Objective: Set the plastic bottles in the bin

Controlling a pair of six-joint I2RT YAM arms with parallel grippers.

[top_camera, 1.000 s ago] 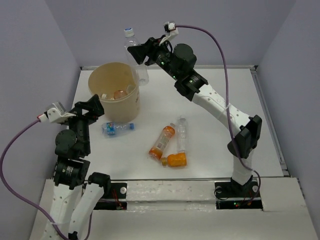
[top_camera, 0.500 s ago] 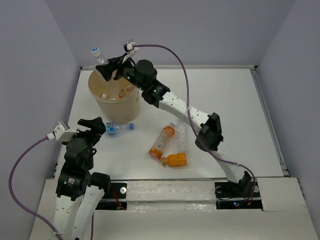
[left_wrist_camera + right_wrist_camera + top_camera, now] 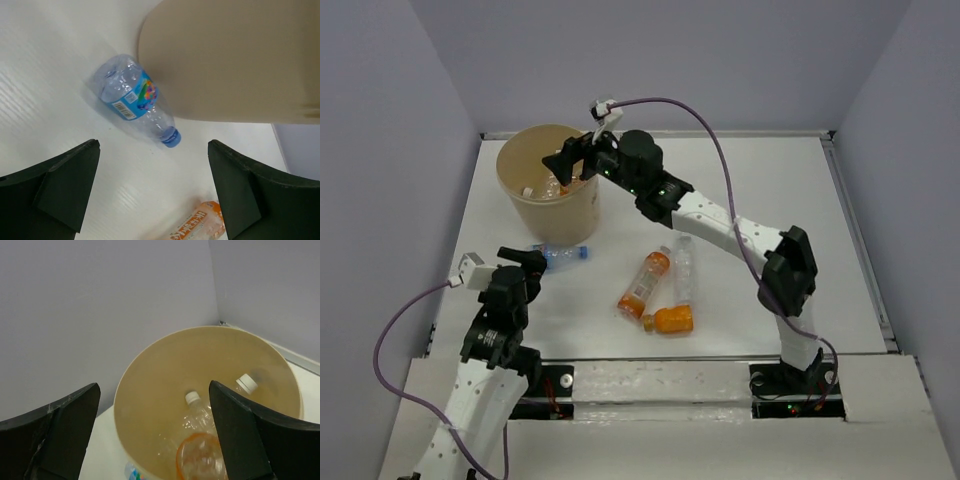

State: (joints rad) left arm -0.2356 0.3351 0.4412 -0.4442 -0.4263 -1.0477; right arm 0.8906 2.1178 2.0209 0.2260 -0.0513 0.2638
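The beige bin (image 3: 512, 170) stands at the back left. My right gripper (image 3: 566, 163) hovers over its mouth, open and holding nothing (image 3: 152, 390). Inside the bin (image 3: 160, 365) lie two clear bottles with white caps (image 3: 192, 398) (image 3: 246, 383) and an orange bottle (image 3: 202, 457). A blue-labelled clear bottle (image 3: 558, 256) (image 3: 132, 97) lies on the table against the bin's wall (image 3: 240, 60). My left gripper (image 3: 526, 262) (image 3: 152, 150) is open just short of it. Two orange bottles (image 3: 645, 282) (image 3: 671, 320) and a clear one (image 3: 684, 268) lie mid-table.
The white table (image 3: 770, 220) is closed in by grey walls at the back and sides. A raised rail (image 3: 855, 230) runs along its right edge. The right arm stretches diagonally from its base (image 3: 790, 375) past the loose bottles.
The right arm swung left over the bin with a clear bottle, opened its jaws, and the bottle is gone from them. The left arm came down toward the table.
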